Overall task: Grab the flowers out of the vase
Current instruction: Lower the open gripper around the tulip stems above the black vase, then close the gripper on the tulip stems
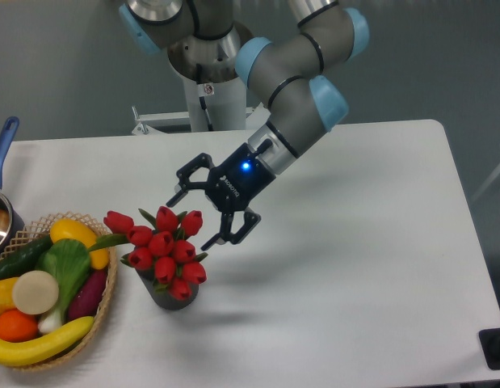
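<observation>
The flowers point(162, 246), a bunch of red tulip buds with green leaves, stand in the vase point(167, 294), a short dark grey cylinder on the white table, left of centre. The bunch spreads wider than the vase and hides its rim. My gripper point(190, 221) hangs open just to the upper right of the bunch, its black fingers spread on either side of the rightmost bud. I see nothing held between the fingers. A blue light glows on the gripper's wrist.
A wicker basket point(107, 301) of fruit and vegetables sits at the left, close to the vase. A pot with a blue handle point(2, 145) pokes in at the left edge. The arm's base point(209, 81) stands behind the table.
</observation>
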### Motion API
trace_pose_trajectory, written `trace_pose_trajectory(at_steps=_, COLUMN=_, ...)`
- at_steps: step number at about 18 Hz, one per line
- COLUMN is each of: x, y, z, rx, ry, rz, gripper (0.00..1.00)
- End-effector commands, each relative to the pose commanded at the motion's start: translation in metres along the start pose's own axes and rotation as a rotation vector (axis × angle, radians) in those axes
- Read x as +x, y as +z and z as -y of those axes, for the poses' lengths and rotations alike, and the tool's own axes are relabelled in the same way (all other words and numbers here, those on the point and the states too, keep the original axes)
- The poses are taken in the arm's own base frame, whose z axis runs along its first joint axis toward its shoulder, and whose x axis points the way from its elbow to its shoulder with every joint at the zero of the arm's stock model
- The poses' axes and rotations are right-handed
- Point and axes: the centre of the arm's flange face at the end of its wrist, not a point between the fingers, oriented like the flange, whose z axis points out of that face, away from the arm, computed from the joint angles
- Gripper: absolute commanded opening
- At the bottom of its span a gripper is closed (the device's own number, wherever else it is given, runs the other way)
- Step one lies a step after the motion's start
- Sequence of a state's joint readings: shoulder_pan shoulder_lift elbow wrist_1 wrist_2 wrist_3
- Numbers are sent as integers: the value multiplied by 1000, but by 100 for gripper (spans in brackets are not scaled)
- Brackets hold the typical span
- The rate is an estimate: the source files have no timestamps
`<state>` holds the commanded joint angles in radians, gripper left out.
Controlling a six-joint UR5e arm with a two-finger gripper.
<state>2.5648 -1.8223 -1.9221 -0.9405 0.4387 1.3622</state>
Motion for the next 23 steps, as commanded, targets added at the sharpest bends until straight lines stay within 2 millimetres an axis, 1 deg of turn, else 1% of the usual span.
trace_pose_trajectory(at_steps=1, x=-3, y=3, z=-4, rx=0, ry=2, rz=-1, gripper=100)
trace_pose_trajectory(at_steps=3, x=-1, y=11, z=-3, rx=-2, ry=16, rz=-11, gripper=100)
trace_pose_trajectory(at_steps=8, x=2, y=17, z=2, rx=-2, ry=27, rz=-21, gripper=100)
trace_pose_trajectory(at_steps=9, x=1, y=17, z=2, rx=-3, ry=24, rz=-21, gripper=96)
trace_pose_trajectory(at_steps=12, x=-7, y=18, z=3, rx=-3, ry=18, rz=-17, gripper=52)
trace_pose_trajectory(at_steps=13, x=-11, y=18, z=4, rx=-2, ry=13, rz=-15, gripper=39)
trace_pose_trajectory(at_steps=14, x=-14, y=18, z=6, rx=-5, ry=15, rz=-14, gripper=32)
trace_pose_trajectory(at_steps=15, x=-16, y=17, z=6, rx=-6, ry=16, rz=-12, gripper=27)
trace_pose_trajectory(at_steps=20, x=-16, y=16, z=8, rx=-17, ry=20, rz=-5, gripper=10)
trace_pose_trajectory(at_steps=23, x=-14, y=13, z=14, rx=-16, ry=13, rz=0, gripper=6)
